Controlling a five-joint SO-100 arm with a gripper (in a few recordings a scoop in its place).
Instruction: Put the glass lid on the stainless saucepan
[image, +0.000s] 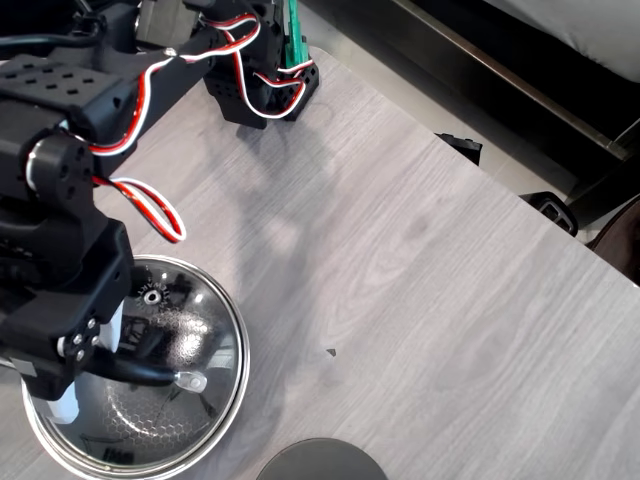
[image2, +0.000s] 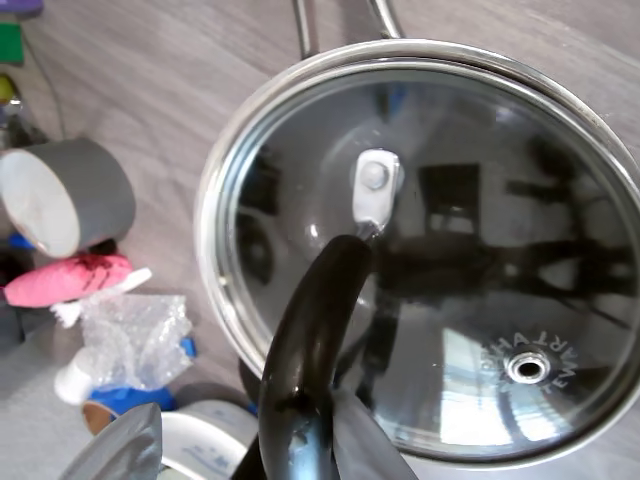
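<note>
Where the grey wood-grain table (image: 420, 300) reaches its lower left corner in the overhead view, the glass lid (image: 190, 385) sits flat on the saucepan (image: 40, 435), its steel rim resting all round on the pan's polished edge. Through the glass the dark honeycomb bottom of the pan shows faintly. The black arm (image: 60, 250), looped with red and white wires (image: 150, 205), hangs over the left half of the lid.

In the wrist view the lid (image2: 480, 250) covers the pan (image2: 215, 250) evenly, and the pan's thin steel handle (image2: 340, 20) runs off the top edge. The small steam vent (image2: 527, 368) lies toward the lower right of the glass. The gripper (image2: 310, 440) is part open around the near end of the lid's black arched handle (image2: 320, 320), a finger (image2: 365, 450) on each side of it; the handle's far end meets a metal mount (image2: 375, 185) near the middle of the glass.

To the left of the pan in the wrist view lie a roll of grey tape (image2: 70, 200), a pink object (image2: 65, 280), and a wad of clear plastic wrap (image2: 135, 335). A dark grey disc (image: 320, 460) sits at the bottom edge of the overhead view, just right of the pan and apart from it.
</note>
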